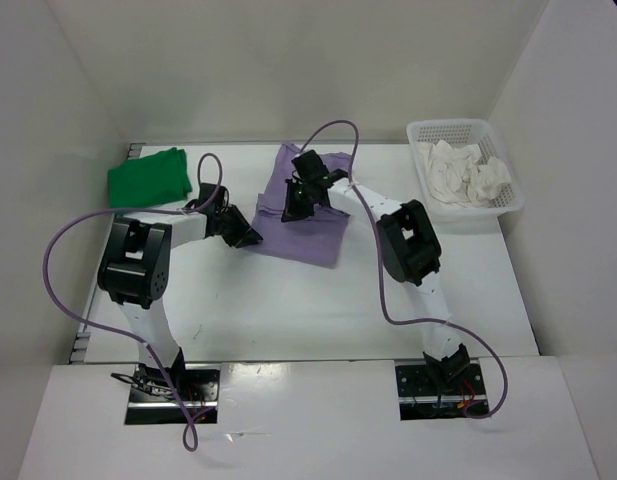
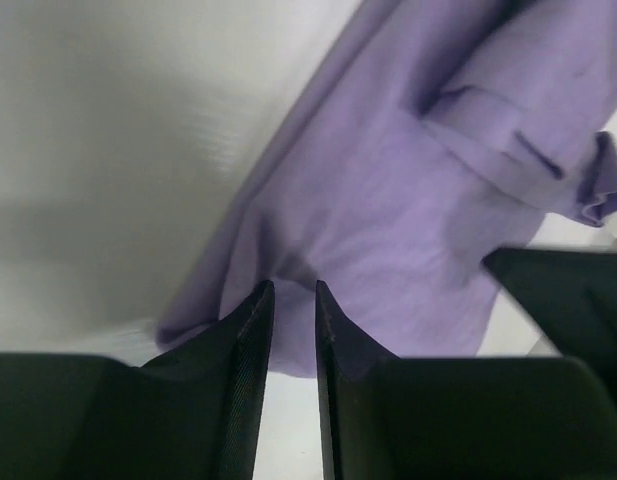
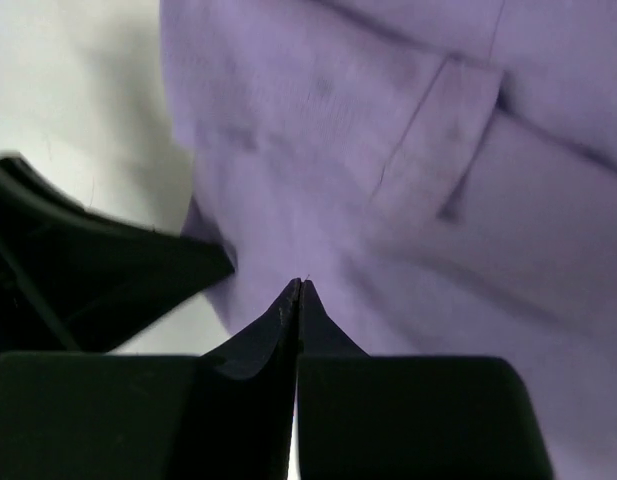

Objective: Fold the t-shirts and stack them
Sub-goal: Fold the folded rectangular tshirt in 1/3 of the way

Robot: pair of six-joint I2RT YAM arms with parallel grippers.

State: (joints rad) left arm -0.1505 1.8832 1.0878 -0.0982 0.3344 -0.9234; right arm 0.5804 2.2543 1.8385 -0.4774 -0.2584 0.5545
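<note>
— Which one are they on?

— The purple t-shirt (image 1: 323, 225). It lies mid-bench, spread out flat but rumpled, with a sleeve creased over on top.

— It looks like limp stuff.

— I'd say it's light, soft and floppy. It will sag and drag wherever it isn't held, so a pinch on a hem or corner suits it better than the middle.

— And the hands?

— The left hand (image 2: 294, 300) is at the shirt's eight o'clock edge, its fingers a narrow slot apart. I can't tell whether any cloth is caught in there. The right hand (image 3: 299, 288) is pinched fully closed with its tips just above the fabric, close beside the left. I see nothing held between them.

— What about the other shirts?

— The green t-shirt (image 1: 148, 178) sits folded at ten o'clock from the purple one. The white t-shirt (image 1: 468, 178) is bunched up in the mesh basket (image 1: 458, 126) at two o'clock. The bench (image 1: 288, 310) is white.
</note>
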